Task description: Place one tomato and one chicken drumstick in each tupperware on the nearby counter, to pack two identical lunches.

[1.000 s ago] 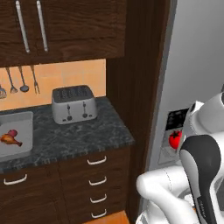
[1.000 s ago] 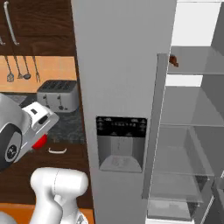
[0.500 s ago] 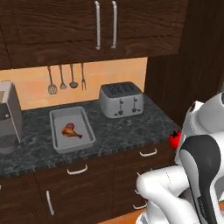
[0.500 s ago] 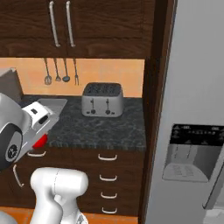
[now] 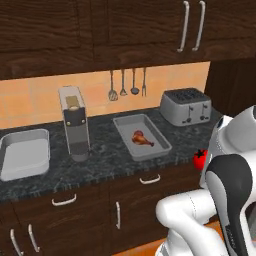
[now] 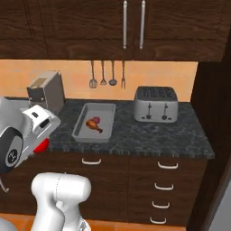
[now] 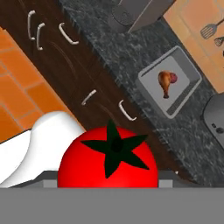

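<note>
My gripper is shut on the tomato, bright red with a dark green stem, held in front of the counter's edge at the right. It bulges large at the bottom of the hand view as tomato, hiding the fingertips. One grey tupperware lies mid-counter with a chicken drumstick inside; a small dark red patch touches the drumstick, too small to tell what. A second tupperware lies bare at the far left.
A tall beige-grey coffee machine stands between the two trays. A silver toaster sits at the right end. Utensils hang on the orange wall under dark upper cabinets. Drawers with silver handles run below.
The base has driven left along the kitchen, so the views slid from the fridge to the counter with both trays. The tomato stays in my shut gripper.
</note>
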Available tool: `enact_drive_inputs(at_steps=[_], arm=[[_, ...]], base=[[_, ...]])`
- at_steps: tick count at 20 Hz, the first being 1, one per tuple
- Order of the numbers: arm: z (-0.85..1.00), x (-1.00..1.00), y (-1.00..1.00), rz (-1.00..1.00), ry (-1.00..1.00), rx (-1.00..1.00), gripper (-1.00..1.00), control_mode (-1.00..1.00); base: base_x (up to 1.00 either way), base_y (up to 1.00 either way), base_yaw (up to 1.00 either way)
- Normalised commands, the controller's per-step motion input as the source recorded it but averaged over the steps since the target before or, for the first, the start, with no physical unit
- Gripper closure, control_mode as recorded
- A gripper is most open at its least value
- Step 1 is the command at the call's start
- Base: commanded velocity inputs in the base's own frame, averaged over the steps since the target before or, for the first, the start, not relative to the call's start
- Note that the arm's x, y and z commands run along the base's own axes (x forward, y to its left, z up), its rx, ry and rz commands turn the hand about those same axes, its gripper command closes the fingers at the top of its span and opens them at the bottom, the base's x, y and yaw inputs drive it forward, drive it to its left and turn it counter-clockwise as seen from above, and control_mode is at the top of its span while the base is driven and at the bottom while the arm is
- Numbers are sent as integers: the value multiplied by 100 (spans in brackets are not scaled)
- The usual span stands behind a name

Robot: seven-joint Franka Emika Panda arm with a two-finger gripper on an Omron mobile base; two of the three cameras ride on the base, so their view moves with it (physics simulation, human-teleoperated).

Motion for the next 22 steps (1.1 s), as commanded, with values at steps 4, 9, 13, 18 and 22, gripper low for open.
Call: enact_drive_inputs(at_steps=[4,9,13,18,22], arm=[[0,0,0,0,0,0,100,100],[0,0,0,0,0,0,100,100],[0,0,0,0,0,0,100,100],[0,0,0,0,0,0,100,100],[-45,26,72,-11,7,-14,100,-100]], base=[[15,100,0],[68,100,0],[100,100,-1],[84,100,-5],[11,25,-2]])
